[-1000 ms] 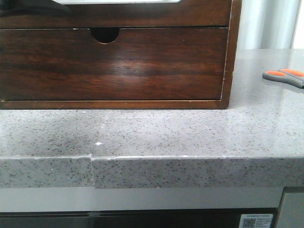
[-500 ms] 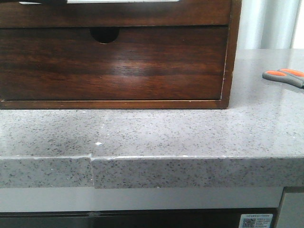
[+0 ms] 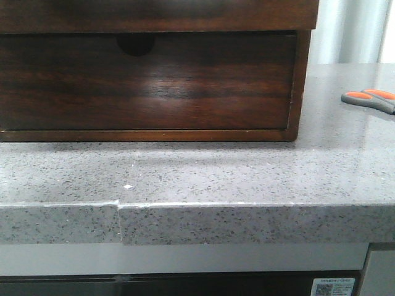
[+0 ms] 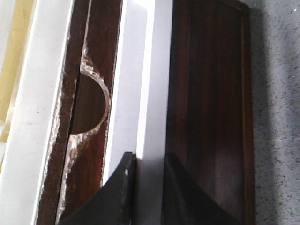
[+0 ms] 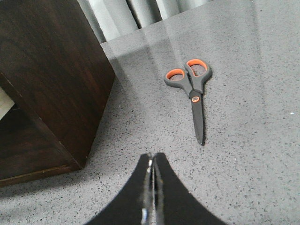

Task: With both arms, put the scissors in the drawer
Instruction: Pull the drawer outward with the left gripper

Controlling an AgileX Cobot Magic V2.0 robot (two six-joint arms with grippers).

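The scissors (image 3: 370,100) lie flat on the grey counter, to the right of the wooden box; in the right wrist view the scissors (image 5: 192,91) have their blades closed. The drawer (image 3: 185,15), a dark glossy front, stands out past the box's face at the top of the front view. In the left wrist view my left gripper (image 4: 150,161) straddles the drawer front (image 4: 211,117), with one finger inside and one outside. My right gripper (image 5: 151,157) is shut and empty, above the counter and short of the scissors' tips.
A lower drawer with a half-round notch (image 3: 136,43) is closed in the box. The box's corner (image 5: 70,93) stands close beside my right gripper. The counter's front edge (image 3: 197,206) runs across the front view. A curtain hangs behind.
The upper drawer front has slid out toward the camera and now overhangs the box's right wall. The black gripper piece at the top left has left the view. The scissors have not moved.
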